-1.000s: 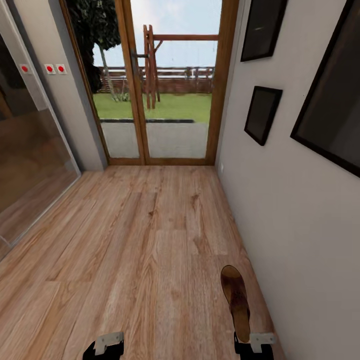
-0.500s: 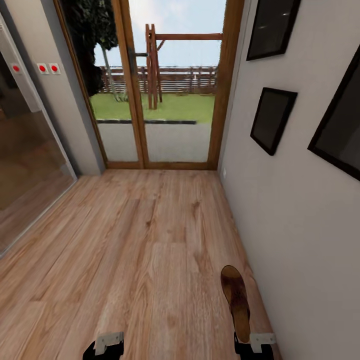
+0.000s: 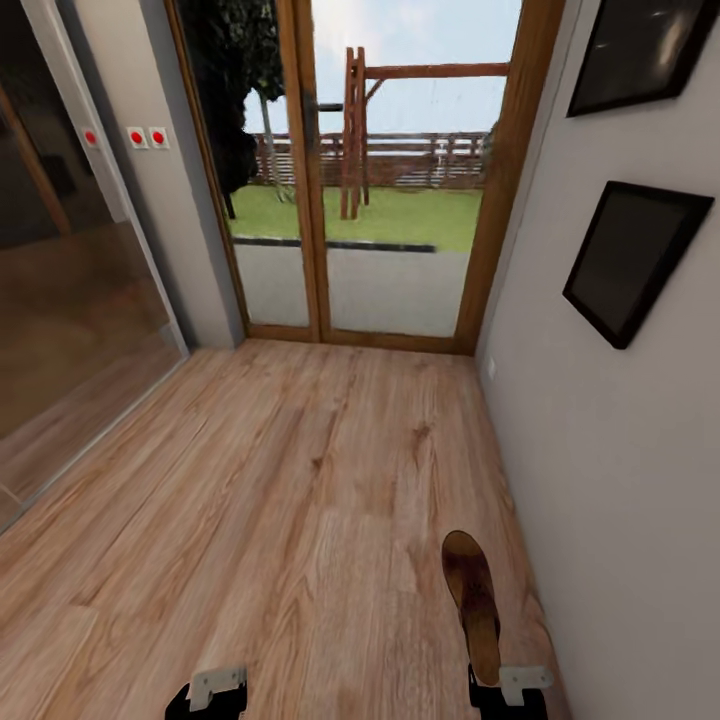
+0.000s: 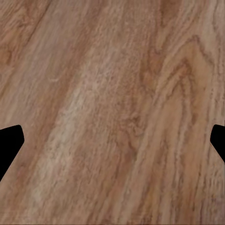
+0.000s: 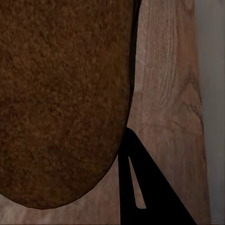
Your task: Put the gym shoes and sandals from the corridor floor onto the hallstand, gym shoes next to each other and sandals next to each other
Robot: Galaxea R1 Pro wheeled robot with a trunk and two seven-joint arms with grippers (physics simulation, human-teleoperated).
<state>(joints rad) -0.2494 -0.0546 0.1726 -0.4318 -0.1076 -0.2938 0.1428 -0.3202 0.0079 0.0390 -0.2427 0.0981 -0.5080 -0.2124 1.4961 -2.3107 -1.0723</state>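
At the near edge of the head view, both grippers are cut off by the frame: of the left gripper only a pale bracket and a black stub show, and the right gripper shows the same way. The fingertips of neither can be made out there.

In the left wrist view two black fingers sit at opposite edges with bare wood between them, so the left gripper stands wide and holds nothing. In the right wrist view one black finger shows beside the sandal; its partner is out of sight, but that gripper is holding the sandal.

The sandal points away from the robot, its far end rounded and its near end hidden at the right gripper. It is close to the right wall, well right of the left gripper. It does not rest on the corridor floor but is lifted. It is brown, with a darker rim and a reddish-brown, grainy footbed; straps cannot be made out.

At the far end stands a wood-framed glass door. Dark picture frames hang on the right wall.
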